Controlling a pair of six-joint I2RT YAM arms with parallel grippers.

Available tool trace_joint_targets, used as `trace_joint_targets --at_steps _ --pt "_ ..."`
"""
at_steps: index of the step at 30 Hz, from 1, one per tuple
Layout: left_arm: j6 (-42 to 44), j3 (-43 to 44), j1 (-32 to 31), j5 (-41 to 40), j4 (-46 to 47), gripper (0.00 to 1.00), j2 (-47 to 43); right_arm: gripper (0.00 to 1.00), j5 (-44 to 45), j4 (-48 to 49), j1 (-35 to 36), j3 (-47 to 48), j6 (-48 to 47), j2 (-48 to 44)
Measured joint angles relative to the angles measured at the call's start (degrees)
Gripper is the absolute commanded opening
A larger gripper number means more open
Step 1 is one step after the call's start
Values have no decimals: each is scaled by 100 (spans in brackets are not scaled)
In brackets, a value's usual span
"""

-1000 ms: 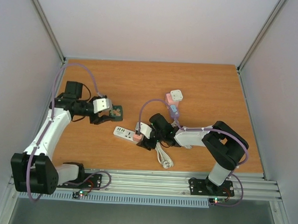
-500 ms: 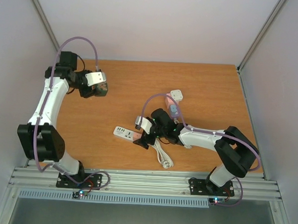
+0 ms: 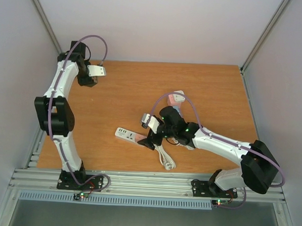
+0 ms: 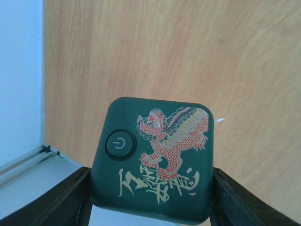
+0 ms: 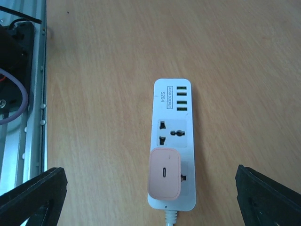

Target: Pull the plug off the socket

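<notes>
Two pincers split the job. The left pincer (image 4: 151,200) clamps a green box (image 4: 157,155) by its sides, clear above the worktop (image 5: 94,94), presumably to keep it out of play. The right pincer (image 3: 150,138) gapes wide, straddling the strip (image 5: 171,122) beneath it, apparently lining up. Centred between its fingers sits the pink plug (image 5: 164,173): small, rounded, seated in the strip's end socket.

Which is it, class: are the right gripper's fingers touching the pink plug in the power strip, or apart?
Apart. The right wrist view shows both fingers wide of the pink plug, with bare table between on each side.
</notes>
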Motion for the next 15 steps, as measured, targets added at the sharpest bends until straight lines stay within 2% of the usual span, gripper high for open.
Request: trace_joint_targets --at_steps 5,15 --pt "428 595 0 -518 153 37 721 98 -15 -223 0 0 129 -175" --pt "1217 621 0 -1373 793 38 1532 99 22 -234 0 -44 212 -208"
